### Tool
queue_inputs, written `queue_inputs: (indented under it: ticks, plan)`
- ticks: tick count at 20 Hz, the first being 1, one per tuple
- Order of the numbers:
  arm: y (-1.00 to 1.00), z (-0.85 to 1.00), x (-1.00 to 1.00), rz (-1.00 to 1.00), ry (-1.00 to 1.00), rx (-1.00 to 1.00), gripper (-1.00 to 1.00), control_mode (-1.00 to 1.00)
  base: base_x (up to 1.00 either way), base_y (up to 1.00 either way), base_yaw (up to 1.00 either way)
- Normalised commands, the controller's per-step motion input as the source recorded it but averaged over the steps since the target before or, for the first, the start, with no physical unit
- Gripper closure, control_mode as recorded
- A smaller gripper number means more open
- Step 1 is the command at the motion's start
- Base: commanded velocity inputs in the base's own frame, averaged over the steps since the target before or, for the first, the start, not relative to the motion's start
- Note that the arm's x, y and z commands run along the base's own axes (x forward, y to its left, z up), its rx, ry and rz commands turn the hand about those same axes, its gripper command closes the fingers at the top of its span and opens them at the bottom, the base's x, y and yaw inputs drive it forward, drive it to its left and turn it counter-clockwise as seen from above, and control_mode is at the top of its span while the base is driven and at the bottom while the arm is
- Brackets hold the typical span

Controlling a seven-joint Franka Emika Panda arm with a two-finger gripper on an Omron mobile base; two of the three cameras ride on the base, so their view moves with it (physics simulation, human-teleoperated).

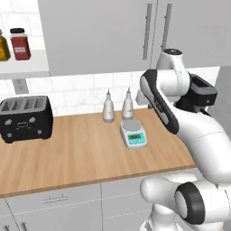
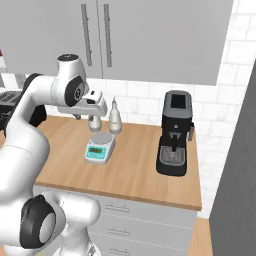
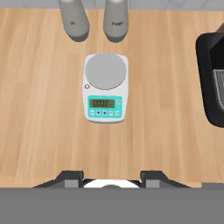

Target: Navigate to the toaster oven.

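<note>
- Wooden desk (image 1: pixel 81 158) carries a black four-slot toaster (image 1: pixel 25 118), two grey shakers (image 1: pixel 117 106), a kitchen scale (image 3: pixel 106 87) and a black coffee machine (image 2: pixel 175 132).
- No toaster oven stands on this stretch; its place, facing and long axis cannot be told.
- Judgement: navigation is unfinished; the base has yet to reach it.
- Gripper (image 3: pixel 111 178) hovers over the scale, fingers (image 3: pixel 70 178) set wide, holding nothing.

place: kitchen | wooden table (image 1: pixel 81 153) carrying toaster (image 1: pixel 25 118), scale (image 3: pixel 106 87), coffee machine (image 2: pixel 175 132) | grey cabinets (image 2: pixel 150 35) hanging above | tiled wall (image 1: pixel 81 90) showing behind
</note>
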Motion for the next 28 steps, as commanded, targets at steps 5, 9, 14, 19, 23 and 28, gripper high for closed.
queue_inputs:
  ticks: [5,9,14,19,23,28]
  plan:
    - [0.00,0.00,-0.57,0.02,0.00,0.00,-1.00,-1.00,0.00,0.00,0.00]
    - [0.03,0.00,-0.90,0.02,0.00,0.00,-1.00,-1.00,0.00,0.00,0.00]
    - [0.03,0.00,-0.77,0.00,-0.03,0.00,-1.00,-1.00,0.00,0.00,0.00]
    - [0.00,-0.01,-0.31,0.00,-0.04,0.00,-1.00,1.00,-0.13,0.25,-0.01]
    - [0.00,0.00,0.00,0.00,0.00,0.00,-1.00,1.00,-0.20,1.00,-0.07]
    - [0.00,0.00,0.00,0.00,0.00,0.00,-1.00,1.00,-0.14,1.00,-0.07]
